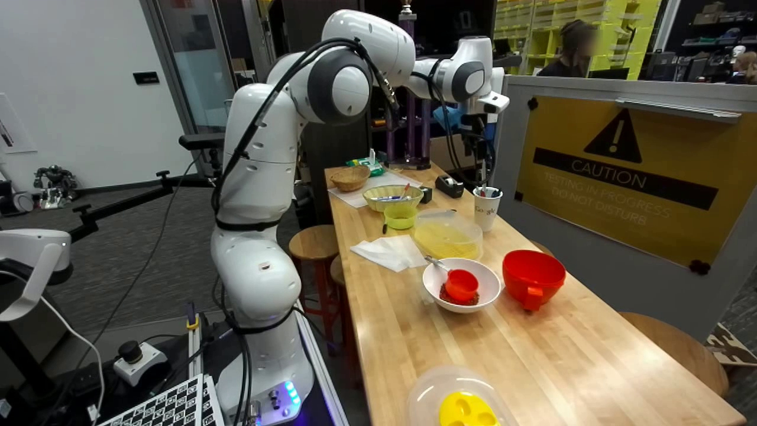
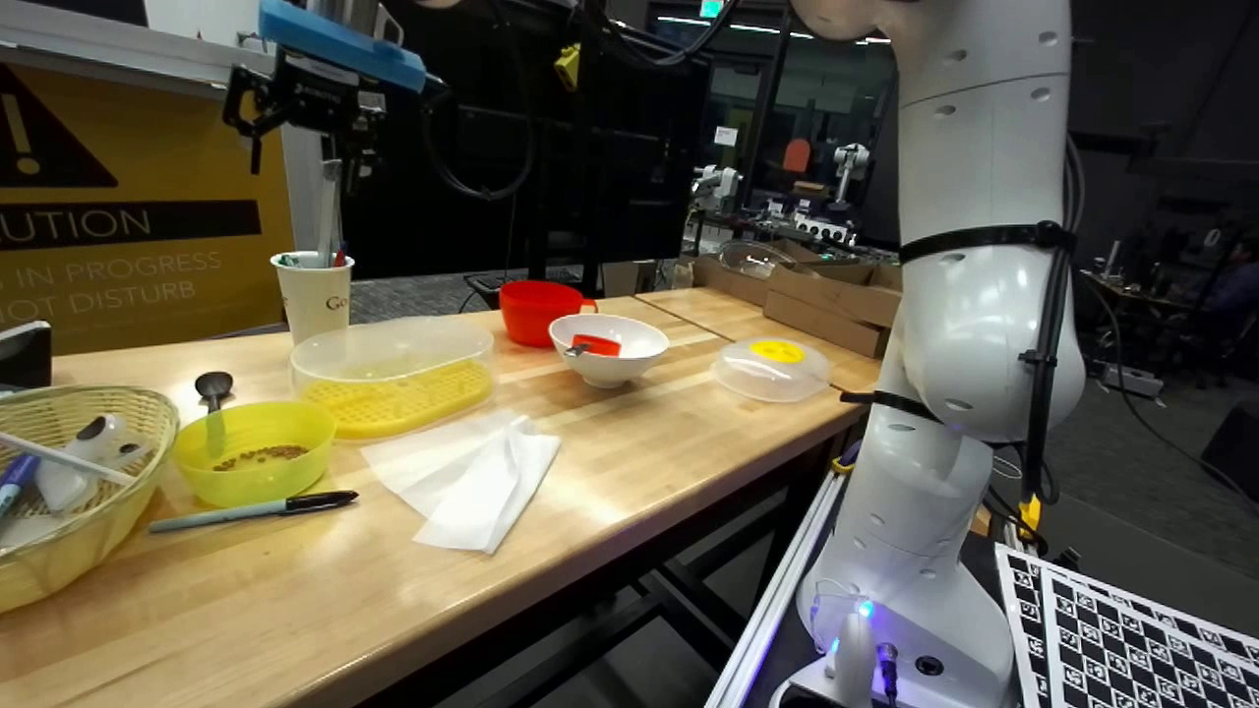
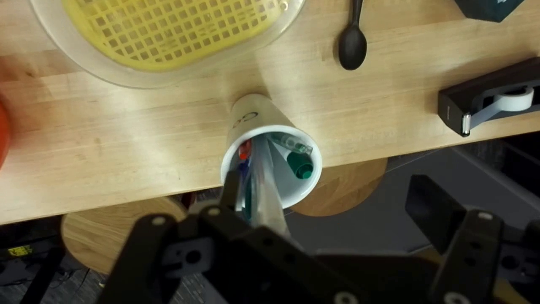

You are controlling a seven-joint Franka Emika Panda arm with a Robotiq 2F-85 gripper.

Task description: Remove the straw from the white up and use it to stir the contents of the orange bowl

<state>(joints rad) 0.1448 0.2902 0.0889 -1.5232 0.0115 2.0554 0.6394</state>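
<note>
Gripper [image 3: 324, 196]: fingers wide apart, pointing down over the white cup [image 3: 254, 115].
Straw [image 3: 265, 185]: long, pale, translucent; stands in the white cup, upper part clear of the rim; in the wrist view, nearer the finger at left; whether they touch, cannot tell.
White cup: lettered side; upright near the edge of the wooden table [image 1: 408, 331].
Pens [image 3: 300, 165]: in the white cup, on both sides of the straw; green, red and blue parts show.
Container [image 3: 139, 80]: clear-walled, just beside the white cup; yellow grid [image 3: 181, 31] inside.
Dark spoon [image 3: 352, 48]: flat, near the container.
Tape dispenser [image 3: 457, 103]: black, at the table edge, apart from the white cup.
Yellow-green bowl [image 2: 256, 487]: near the container; brown bits [image 2: 261, 455] on its floor.
Marker [image 2: 226, 517]: flat, beside the yellow-green bowl.
Napkin [image 2: 482, 482]: white, creased, beside the container.
White bowl [image 2: 612, 372]: upright, holding a red scoop [image 1: 461, 286] over reddish-brown bits [image 1: 447, 294].
Red-orange bowl [image 1: 532, 263]: upright, just beside the white bowl; side handle; floor hidden in both exterior views.
Clear dome [image 2: 772, 379]: well apart from the white cup; yellow piece [image 2: 777, 351] on top.
</note>
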